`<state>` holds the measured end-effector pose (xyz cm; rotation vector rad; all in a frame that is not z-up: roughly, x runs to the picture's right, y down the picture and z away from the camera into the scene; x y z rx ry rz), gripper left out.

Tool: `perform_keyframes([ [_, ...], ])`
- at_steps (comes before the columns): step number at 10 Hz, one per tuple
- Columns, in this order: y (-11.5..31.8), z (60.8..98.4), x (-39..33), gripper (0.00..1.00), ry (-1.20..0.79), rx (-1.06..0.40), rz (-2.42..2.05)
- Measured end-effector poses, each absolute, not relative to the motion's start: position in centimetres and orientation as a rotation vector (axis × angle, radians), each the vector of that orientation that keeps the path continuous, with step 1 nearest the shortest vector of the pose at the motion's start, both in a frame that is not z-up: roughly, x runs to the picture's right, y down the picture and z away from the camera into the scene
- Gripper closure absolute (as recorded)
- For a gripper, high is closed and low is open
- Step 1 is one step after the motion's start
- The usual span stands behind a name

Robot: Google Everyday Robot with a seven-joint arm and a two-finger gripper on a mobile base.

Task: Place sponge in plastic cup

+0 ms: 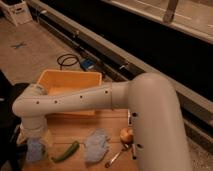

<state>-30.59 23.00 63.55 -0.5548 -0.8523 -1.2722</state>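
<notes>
My gripper (34,136) points down at the left edge of the wooden table, hanging from the white wrist of the arm (100,97) that reaches across from the right. Directly under it stands a solid blue-grey block, which looks like the sponge. The gripper's tip is above its top. I cannot make out the plastic cup as a separate thing; it may be hidden by the gripper.
A big yellow tub (70,80) stands at the back of the table (75,131). Along the front lie a green vegetable (66,151), a pale-blue cloth rag (96,145), a spoon (117,156) and a round fruit (127,134). The table's left edge is close to the gripper.
</notes>
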Motion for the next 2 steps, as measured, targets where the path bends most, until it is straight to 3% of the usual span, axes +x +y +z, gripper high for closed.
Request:
perform_keyframes([
  [2, 21.48, 62.91, -29.87, 0.20, -0.822, -0.534, -1.270],
])
